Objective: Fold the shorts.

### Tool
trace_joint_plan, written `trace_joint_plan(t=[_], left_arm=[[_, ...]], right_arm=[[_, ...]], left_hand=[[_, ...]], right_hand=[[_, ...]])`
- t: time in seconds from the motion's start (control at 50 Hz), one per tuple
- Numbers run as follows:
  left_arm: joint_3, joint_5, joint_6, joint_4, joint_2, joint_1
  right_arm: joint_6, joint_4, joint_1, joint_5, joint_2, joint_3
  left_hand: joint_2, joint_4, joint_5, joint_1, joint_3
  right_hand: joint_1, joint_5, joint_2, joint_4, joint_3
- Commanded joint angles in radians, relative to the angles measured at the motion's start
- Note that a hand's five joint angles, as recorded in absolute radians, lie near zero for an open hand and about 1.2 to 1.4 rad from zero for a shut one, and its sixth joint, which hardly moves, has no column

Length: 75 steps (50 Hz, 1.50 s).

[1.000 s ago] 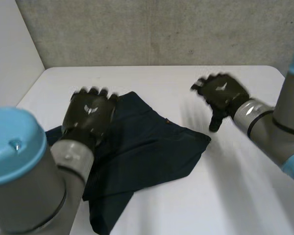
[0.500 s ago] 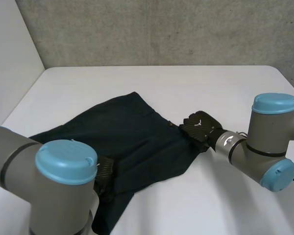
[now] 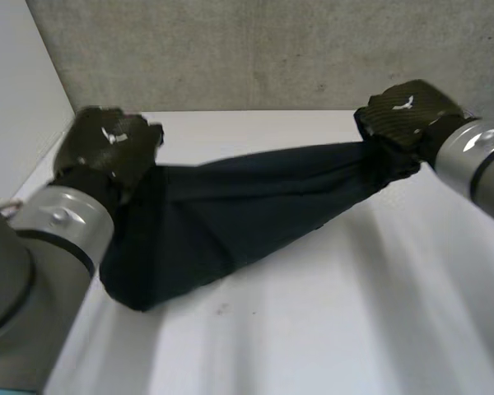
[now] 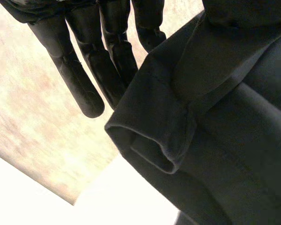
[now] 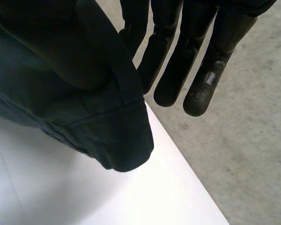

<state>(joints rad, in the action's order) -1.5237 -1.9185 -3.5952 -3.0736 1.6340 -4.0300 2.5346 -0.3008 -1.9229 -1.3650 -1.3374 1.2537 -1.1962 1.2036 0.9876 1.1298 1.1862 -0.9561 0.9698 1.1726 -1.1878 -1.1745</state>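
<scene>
The dark navy shorts hang stretched in the air between my two hands, sagging low toward the left side above the white table. My left hand pinches one end of the cloth at the far left. In the left wrist view a hemmed edge of the shorts is clamped beside the straight fingers. My right hand holds the other end at the far right. The right wrist view has a bunched corner of the shorts gripped next to the fingers.
A grey concrete wall runs behind the table and a white side wall stands at the left. The table's back edge lies just behind the raised shorts.
Both hands came down onto the flat shorts, closed on opposite ends and lifted them off the table. The cloth now hangs stretched between the raised hands.
</scene>
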Motion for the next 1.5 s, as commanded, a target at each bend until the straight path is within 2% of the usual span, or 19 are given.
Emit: trace_joint_plan(t=[0.02, 0.08, 0.2, 0.28, 0.34, 0.42, 0.48, 0.54, 0.56, 0.58, 0.66, 0.74, 0.94, 1.04, 1.12, 1.18, 1.26, 1.34, 1.5], left_arm=[[0.037, 0.117, -0.1, 0.015, 0.0, -0.106], [0.034, 0.137, -0.099, 0.016, 0.073, -0.118], [0.056, 0.136, -0.109, 0.03, 0.228, -0.122], [0.154, 0.131, -0.115, 0.027, 0.349, -0.136], [0.287, 0.128, -0.132, 0.027, 0.452, -0.178], [0.509, 0.13, -0.165, 0.015, 0.529, -0.218], [0.712, 0.136, -0.171, -0.055, 0.547, -0.221], [0.835, 0.136, -0.165, -0.213, 0.541, -0.219], [0.843, 0.136, -0.165, -0.262, 0.538, -0.218], [0.835, 0.139, -0.169, -0.366, 0.527, -0.21], [0.722, 0.13, -0.163, -0.586, 0.405, -0.211], [0.526, 0.139, -0.157, -0.671, 0.325, -0.21], [0.11, 0.142, -0.07, -0.695, 0.297, -0.21], [-0.06, 0.142, -0.01, -0.7, 0.38, -0.208], [-0.107, 0.139, -0.011, -0.689, 0.518, -0.189], [-0.127, 0.138, -0.016, -0.68, 0.543, -0.179], [-0.18, 0.138, -0.017, -0.617, 0.52, -0.178], [-0.22, 0.139, -0.016, -0.524, 0.42, -0.176], [-0.292, 0.139, -0.016, -0.343, 0.268, -0.167]], right_arm=[[-0.02, -0.224, -0.051, -0.035, -0.065, -0.005], [-0.048, -0.276, -0.119, -0.062, -0.02, -0.004], [-0.102, -0.282, -0.156, -0.108, 0.115, -0.026], [-0.138, -0.23, -0.162, -0.146, 0.263, -0.114], [-0.14, -0.155, -0.165, -0.163, 0.319, -0.172], [-0.135, 0.046, -0.168, -0.186, 0.359, -0.281], [-0.123, 0.282, -0.166, -0.209, 0.366, -0.371], [-0.105, 0.562, -0.168, -0.221, 0.343, -0.418], [-0.087, 0.707, -0.168, -0.227, 0.321, -0.418], [-0.073, 0.771, -0.168, -0.229, 0.308, -0.415], [-0.025, 0.953, -0.163, -0.229, 0.259, -0.37], [0.009, 0.922, -0.166, -0.224, 0.242, -0.317], [0.015, 0.723, -0.157, -0.206, 0.253, -0.068], [0.003, 0.639, -0.157, -0.201, 0.361, 0.044], [0.001, 0.557, -0.157, -0.203, 0.434, 0.082], [0.004, 0.504, -0.156, -0.207, 0.443, 0.099], [0.016, 0.402, -0.156, -0.204, 0.396, 0.142], [0.016, 0.333, -0.154, -0.198, 0.322, 0.185], [0.001, 0.269, -0.154, -0.195, 0.265, 0.249]], left_hand=[[-0.2, 0.193, 0.234, 0.266, 0.21], [-0.2, 0.193, 0.234, 0.266, 0.21], [-0.2, 0.193, 0.234, 0.266, 0.21], [-0.2, 0.193, 0.234, 0.266, 0.21], [-0.2, 0.193, 0.234, 0.266, 0.21], [-0.2, 0.193, 0.234, 0.266, 0.21], [-0.2, 0.193, 0.234, 0.266, 0.21], [-0.2, 0.193, 0.234, 0.266, 0.21], [-0.2, 0.193, 0.234, 0.266, 0.21], [-0.2, 0.193, 0.234, 0.266, 0.21], [-0.2, 0.193, 0.234, 0.266, 0.21], [-0.2, 0.193, 0.234, 0.266, 0.21], [-0.2, 0.193, 0.234, 0.266, 0.21], [-0.2, 0.193, 0.234, 0.266, 0.21], [-0.2, 0.193, 0.234, 0.266, 0.21], [-0.2, 0.193, 0.234, 0.266, 0.21], [-0.2, 0.193, 0.234, 0.266, 0.21], [-0.2, 0.193, 0.234, 0.266, 0.21], [-0.2, 0.193, 0.234, 0.266, 0.21]], right_hand=[[-0.44, 0.252, 0.224, -0.208, -0.222], [-0.44, 0.252, 0.224, -0.208, -0.222], [-0.44, 0.252, 0.224, -0.208, -0.222], [-0.44, 0.252, 0.224, -0.208, -0.222], [-0.44, 0.252, 0.224, -0.208, -0.222], [-0.44, 0.252, 0.224, -0.208, -0.222], [-0.44, 0.252, 0.224, -0.208, -0.222], [-0.44, 0.252, 0.224, -0.208, -0.222], [-0.44, 0.252, 0.224, -0.208, -0.222], [-0.44, 0.252, 0.224, -0.208, -0.222], [-0.44, 0.252, 0.224, -0.208, -0.222], [-0.44, 0.252, 0.224, -0.208, -0.222], [-0.44, 0.252, 0.224, -0.208, -0.222], [-0.44, 0.252, 0.224, -0.208, -0.222], [-0.44, 0.252, 0.224, -0.208, -0.222], [-0.44, 0.252, 0.224, -0.208, -0.222], [-0.44, 0.252, 0.224, -0.208, -0.222], [-0.44, 0.252, 0.224, -0.208, -0.222], [-0.44, 0.252, 0.224, -0.208, -0.222]])
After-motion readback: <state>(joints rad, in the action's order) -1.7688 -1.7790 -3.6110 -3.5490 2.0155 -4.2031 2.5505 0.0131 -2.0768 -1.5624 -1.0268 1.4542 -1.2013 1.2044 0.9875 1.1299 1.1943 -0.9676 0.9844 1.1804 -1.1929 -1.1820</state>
